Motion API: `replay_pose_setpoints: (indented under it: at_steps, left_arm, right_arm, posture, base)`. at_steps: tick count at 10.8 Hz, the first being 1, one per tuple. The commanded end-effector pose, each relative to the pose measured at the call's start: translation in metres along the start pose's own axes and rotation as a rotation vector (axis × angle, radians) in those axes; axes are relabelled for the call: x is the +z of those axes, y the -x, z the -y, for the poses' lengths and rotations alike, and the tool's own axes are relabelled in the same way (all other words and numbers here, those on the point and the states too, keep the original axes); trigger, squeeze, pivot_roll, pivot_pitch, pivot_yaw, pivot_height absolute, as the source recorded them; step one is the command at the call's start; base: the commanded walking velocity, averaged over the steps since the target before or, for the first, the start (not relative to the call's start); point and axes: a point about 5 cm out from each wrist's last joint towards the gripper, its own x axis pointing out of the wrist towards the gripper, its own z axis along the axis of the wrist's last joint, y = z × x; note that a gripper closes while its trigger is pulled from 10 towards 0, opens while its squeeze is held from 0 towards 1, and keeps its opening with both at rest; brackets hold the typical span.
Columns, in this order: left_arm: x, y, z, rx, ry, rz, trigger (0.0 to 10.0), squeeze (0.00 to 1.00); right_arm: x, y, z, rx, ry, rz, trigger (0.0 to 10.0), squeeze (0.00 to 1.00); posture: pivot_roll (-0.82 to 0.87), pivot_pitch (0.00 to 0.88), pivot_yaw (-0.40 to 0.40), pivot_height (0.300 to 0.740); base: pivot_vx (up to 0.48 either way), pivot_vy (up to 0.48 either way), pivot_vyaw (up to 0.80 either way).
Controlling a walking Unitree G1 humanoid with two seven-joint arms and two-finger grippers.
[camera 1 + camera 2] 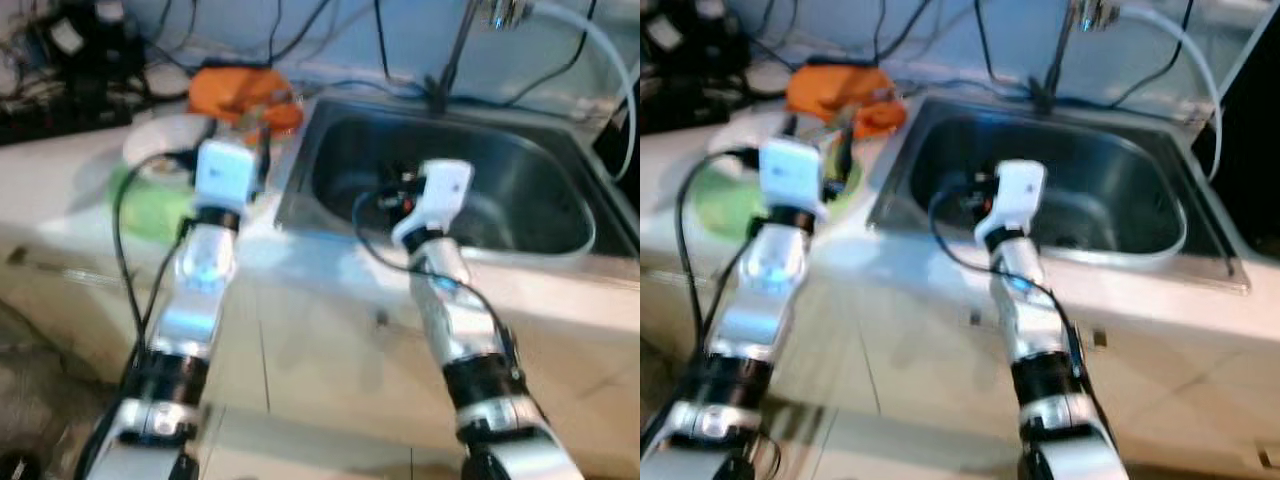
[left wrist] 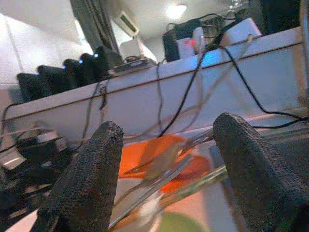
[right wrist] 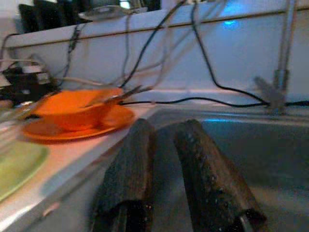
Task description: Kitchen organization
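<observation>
An orange bowl [image 1: 238,90] sits on an orange plate [image 3: 77,130] at the back of the white counter, with metal utensils [image 2: 164,162] lying in it. A green plate [image 1: 150,208] lies in front of it, near a white dish [image 1: 165,140]. My left gripper [image 2: 166,130] hovers over the green plate, open and pointing at the orange bowl, with nothing held. My right gripper [image 3: 166,126] reaches over the steel sink [image 1: 520,215]; its fingers [image 3: 130,169] are shut and empty.
A faucet [image 1: 450,60] stands behind the sink, with a white hose [image 1: 600,50] curving off to the right. Black cables [image 1: 280,30] and dark electronics [image 1: 70,60] crowd the back left of the counter. White cabinet fronts [image 1: 320,340] lie below.
</observation>
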Motion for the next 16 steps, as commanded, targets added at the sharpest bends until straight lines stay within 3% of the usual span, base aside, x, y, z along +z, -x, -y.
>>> replay_pose_setpoints:
  at_steps: [1, 6, 8, 9, 10, 12, 13, 16]
  left_arm:
    - [0.006, -0.001, 0.011, -0.041, 0.012, 0.021, 10.0, 0.0]
    - [0.024, 0.003, 0.024, -0.162, -0.001, 0.13, 10.0, 0.0]
    - [0.036, 0.005, 0.036, -0.343, -0.093, 0.191, 10.0, 0.0]
    - [0.037, 0.004, 0.036, -0.398, -0.17, 0.191, 10.0, 0.0]
    - [0.034, -0.003, 0.028, -0.392, -0.329, 0.161, 10.0, 0.0]
    - [0.03, -0.013, 0.019, -0.42, -0.566, 0.1, 10.0, 0.0]
    - [0.028, -0.016, 0.018, -0.445, -0.639, 0.071, 10.0, 0.0]
    - [0.014, -0.018, 0.026, -0.538, -0.719, -0.041, 10.0, 0.0]
  right_arm:
    - [0.005, 0.0, 0.012, -0.034, 0.007, 0.018, 10.0, 0.0]
    - [0.005, 0.001, 0.012, -0.035, 0.002, 0.024, 10.0, 0.0]
    - [0.005, 0.0, 0.012, -0.037, 0.001, 0.026, 10.0, 0.0]
    - [0.005, 0.0, 0.011, -0.036, 0.001, 0.024, 10.0, 0.0]
    - [0.004, 0.0, 0.011, -0.033, 0.001, 0.022, 10.0, 0.0]
    - [0.003, 0.0, 0.009, -0.025, -0.001, 0.018, 10.0, 0.0]
    - [0.002, 0.0, 0.008, -0.022, -0.002, 0.017, 10.0, 0.0]
    - [0.001, 0.0, 0.006, -0.014, -0.004, 0.015, 10.0, 0.0]
  posture:
    - [0.03, 0.025, -0.048, 0.74]
    - [0.03, 0.026, -0.05, 0.74]
    - [0.03, 0.024, -0.05, 0.74]
    - [0.03, 0.021, -0.05, 0.74]
    - [0.03, 0.018, -0.049, 0.74]
    - [0.04, 0.0, -0.046, 0.74]
    - [0.04, 0.0, -0.046, 0.74]
    - [0.03, 0.0, -0.034, 0.74]
  base:
    - [0.375, 0.0, 0.0]
    - [0.149, 0.0, 0.0]
    - [0.0, 0.0, 0.0]
    - [0.0, 0.0, 0.0]
    - [0.0, 0.0, 0.0]
    - [0.0, 0.0, 0.0]
    - [0.0, 0.0, 0.0]
    - [0.0, 0.0, 0.0]
